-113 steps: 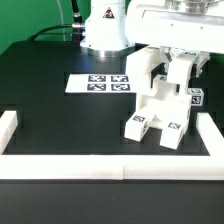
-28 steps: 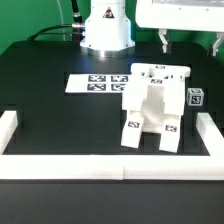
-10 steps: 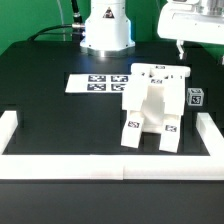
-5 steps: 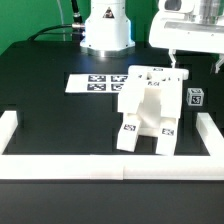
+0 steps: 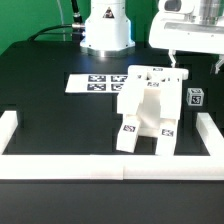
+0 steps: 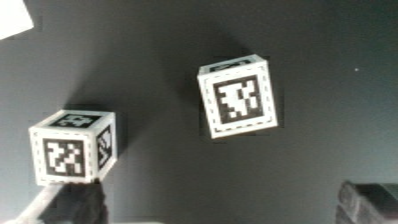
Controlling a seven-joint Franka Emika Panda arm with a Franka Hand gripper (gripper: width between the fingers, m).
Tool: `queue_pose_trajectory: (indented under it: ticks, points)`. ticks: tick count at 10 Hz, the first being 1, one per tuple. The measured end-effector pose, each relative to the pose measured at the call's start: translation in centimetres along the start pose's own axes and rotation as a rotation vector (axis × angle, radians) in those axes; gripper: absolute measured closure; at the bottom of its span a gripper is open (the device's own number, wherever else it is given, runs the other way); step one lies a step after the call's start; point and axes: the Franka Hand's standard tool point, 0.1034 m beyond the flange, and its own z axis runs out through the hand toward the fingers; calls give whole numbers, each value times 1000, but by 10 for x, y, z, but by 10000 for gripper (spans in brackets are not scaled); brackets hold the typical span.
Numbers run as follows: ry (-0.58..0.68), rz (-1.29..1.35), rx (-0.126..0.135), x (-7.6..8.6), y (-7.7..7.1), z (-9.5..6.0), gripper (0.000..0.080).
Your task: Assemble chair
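**Exterior view:** The white chair (image 5: pixel 143 105) stands on the black worktop (image 5: pixel 50 120). It has black-and-white tags on its top and on its 2 front feet. The marker board (image 5: pixel 93 83) lies flat just beside the chair, toward the exterior view's left. 1 small block (image 5: pixel 194 97) with tags sits near the chair, toward the exterior view's right, and does not touch it. The fingers (image 5: pixel 177 60) hang in the air above the chair's back edge and the small block. They are spread wide and nothing is between them. The robot base (image 5: pixel 107 30) is behind the chair. A low white wall (image 5: pixel 110 166) runs in front of the chair.

**Wrist view:** 2 white pieces with tags show against the dark worktop (image 6: pixel 302 40): a tall piece (image 6: pixel 237 97) and a cube (image 6: pixel 75 148). They stand apart. I cannot tell if either one is joined to the chair. The dark tip of 1 of the fingers (image 6: pixel 71 205) shows near the cube and does not touch it.
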Motion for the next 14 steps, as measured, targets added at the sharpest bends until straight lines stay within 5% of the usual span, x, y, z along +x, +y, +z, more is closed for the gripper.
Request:
queue_pose_trajectory:
  ticks: [3, 7, 11, 14]
  points:
    - [16, -18, -2, 28, 2, 0, 151]
    - [14, -16, -4, 36, 2, -2, 151]
    - [9, -27, 6, 12, -14, -8, 151]
    - [34, -103, 16, -3, -22, 5, 151]
